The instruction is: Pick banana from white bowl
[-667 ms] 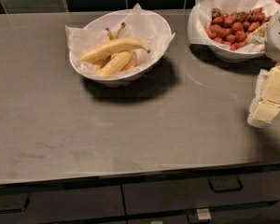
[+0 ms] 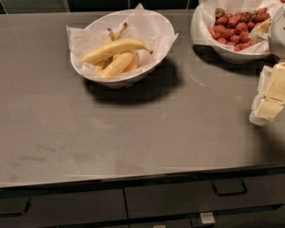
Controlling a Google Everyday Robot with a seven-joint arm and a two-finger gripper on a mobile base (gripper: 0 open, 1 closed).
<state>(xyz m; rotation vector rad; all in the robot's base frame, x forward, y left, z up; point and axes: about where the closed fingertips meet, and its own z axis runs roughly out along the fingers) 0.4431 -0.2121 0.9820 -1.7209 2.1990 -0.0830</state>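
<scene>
The banana (image 2: 115, 48), long, curved and yellow with a dark tip, lies on top of shorter bananas (image 2: 118, 64) in the white bowl (image 2: 109, 82). The bowl is lined with crinkled white paper and stands at the back left of the grey counter (image 2: 133, 137). My gripper (image 2: 267, 112), cream-coloured, hangs at the far right edge of the camera view. It points down well above the counter, far to the right of the bowl, and holds nothing that I can see.
A second paper-lined bowl of red strawberries (image 2: 235, 25) stands at the back right, just behind the gripper. Dark tiles run behind the counter. Drawers with handles (image 2: 229, 188) sit below its front edge.
</scene>
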